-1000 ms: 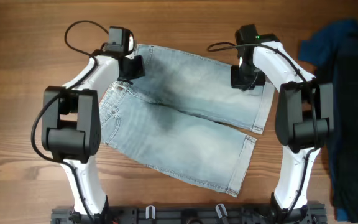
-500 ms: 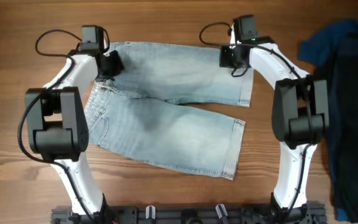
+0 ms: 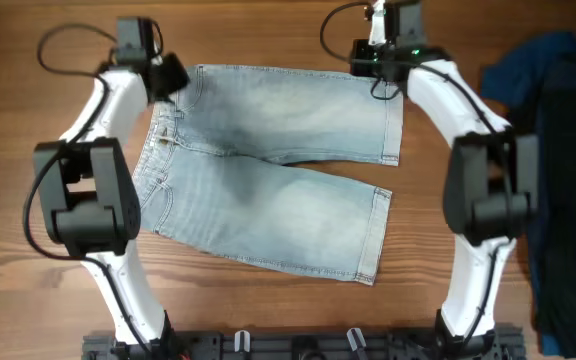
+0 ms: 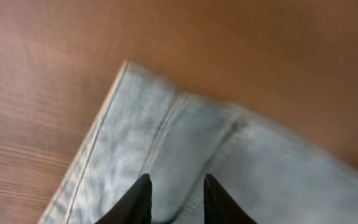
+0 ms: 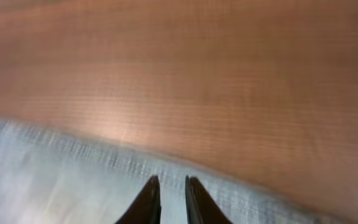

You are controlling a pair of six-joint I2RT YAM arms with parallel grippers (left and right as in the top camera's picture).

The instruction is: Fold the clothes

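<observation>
The light blue denim shorts [image 3: 268, 170] lie spread flat on the wooden table, waistband to the left and both legs pointing right. My left gripper [image 3: 173, 78] is opening above the far waistband corner; in the left wrist view denim [image 4: 135, 143] lies below its fingers [image 4: 176, 186]. My right gripper [image 3: 380, 78] is slightly open above the far leg's edge near the hem; in the right wrist view its fingers [image 5: 171, 186] are above the denim edge [image 5: 55, 168].
A pile of dark navy garments [image 3: 563, 150] lies at the right edge of the table. Bare wood [image 3: 268, 30] lies beyond the shorts. The arm bases stand along the near edge [image 3: 298, 345].
Both grippers have moved toward the far side of the table, dragging the shorts with them. The far leg has been pulled straighter and flatter.
</observation>
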